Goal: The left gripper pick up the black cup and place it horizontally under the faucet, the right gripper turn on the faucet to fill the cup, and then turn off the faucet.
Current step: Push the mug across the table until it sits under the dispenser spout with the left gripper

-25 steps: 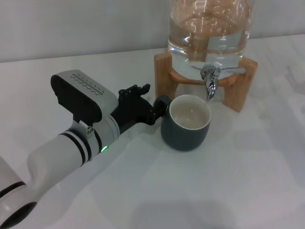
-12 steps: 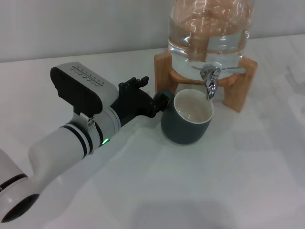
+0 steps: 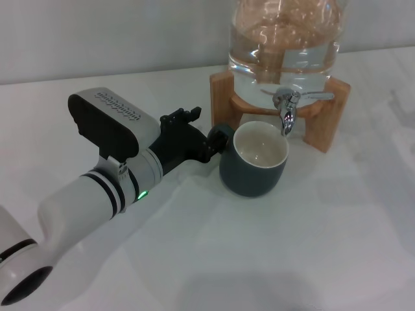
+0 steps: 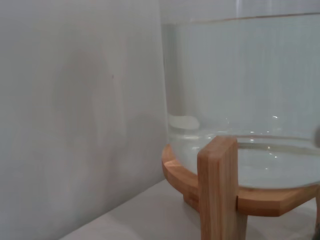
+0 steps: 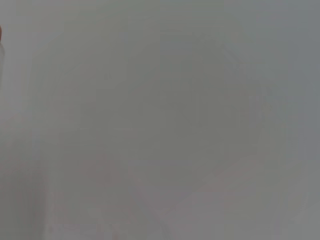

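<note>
In the head view the black cup (image 3: 253,162), dark teal-grey with a cream inside, stands upright on the white table with its rim just under the chrome faucet (image 3: 286,109). The faucet's flat lever points to the right. My left gripper (image 3: 214,141) is shut on the cup's loop handle, at the cup's left side. The white and silver left arm with a green light runs down to the lower left. The right gripper is out of view.
A glass jar of water (image 3: 284,39) sits on a wooden stand (image 3: 322,129) behind the cup. The left wrist view shows the jar (image 4: 250,100) and a wooden stand leg (image 4: 218,190) close up. The right wrist view shows only blank grey surface.
The left gripper has carried the cup a little up and to the right, closer under the faucet spout. The arm shifted with it.
</note>
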`<action>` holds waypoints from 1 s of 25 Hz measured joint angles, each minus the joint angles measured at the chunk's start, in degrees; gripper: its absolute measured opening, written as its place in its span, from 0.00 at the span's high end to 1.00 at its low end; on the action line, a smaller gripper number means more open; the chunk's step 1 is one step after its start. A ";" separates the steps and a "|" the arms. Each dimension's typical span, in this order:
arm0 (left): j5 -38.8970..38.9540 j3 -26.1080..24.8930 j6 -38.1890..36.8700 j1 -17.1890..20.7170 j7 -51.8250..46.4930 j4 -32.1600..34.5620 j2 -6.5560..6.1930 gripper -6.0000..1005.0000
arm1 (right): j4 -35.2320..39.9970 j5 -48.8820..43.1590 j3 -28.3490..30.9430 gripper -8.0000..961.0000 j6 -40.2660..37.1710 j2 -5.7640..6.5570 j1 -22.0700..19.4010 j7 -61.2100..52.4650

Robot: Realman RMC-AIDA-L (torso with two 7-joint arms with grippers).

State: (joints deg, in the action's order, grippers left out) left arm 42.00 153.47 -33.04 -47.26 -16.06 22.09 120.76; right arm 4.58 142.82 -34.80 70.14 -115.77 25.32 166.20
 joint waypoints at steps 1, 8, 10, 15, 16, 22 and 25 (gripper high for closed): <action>0.02 0.00 0.12 0.08 -0.01 0.11 0.00 0.32 | 0.03 0.00 0.00 0.16 0.00 0.02 0.01 0.00; -0.13 0.07 0.68 -0.01 -0.04 0.58 0.00 0.31 | 0.32 0.00 0.00 0.16 -0.13 0.16 0.30 0.00; -0.05 -0.04 0.68 -0.05 -0.08 0.58 0.00 0.30 | 0.37 0.03 0.00 0.16 -0.19 0.21 0.33 0.00; 0.01 0.03 0.68 -0.29 -0.11 0.63 0.00 0.26 | 0.48 0.17 0.07 0.16 -0.30 0.24 0.42 0.00; 0.01 0.05 0.68 -0.35 -0.11 0.70 0.00 0.24 | 0.49 0.18 0.12 0.16 -0.31 0.27 0.45 0.00; 0.01 0.08 0.72 -0.29 -0.12 1.27 0.00 0.19 | 0.59 0.18 0.14 0.16 -0.36 0.29 0.52 0.00; 0.01 0.07 1.00 -0.12 -0.15 1.38 0.00 0.19 | 0.61 0.18 0.12 0.16 -0.37 0.29 0.52 0.00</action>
State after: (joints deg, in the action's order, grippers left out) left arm 42.01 153.55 -32.04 -47.38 -16.21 23.47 120.76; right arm 5.19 143.00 -34.68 69.78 -115.48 25.84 166.20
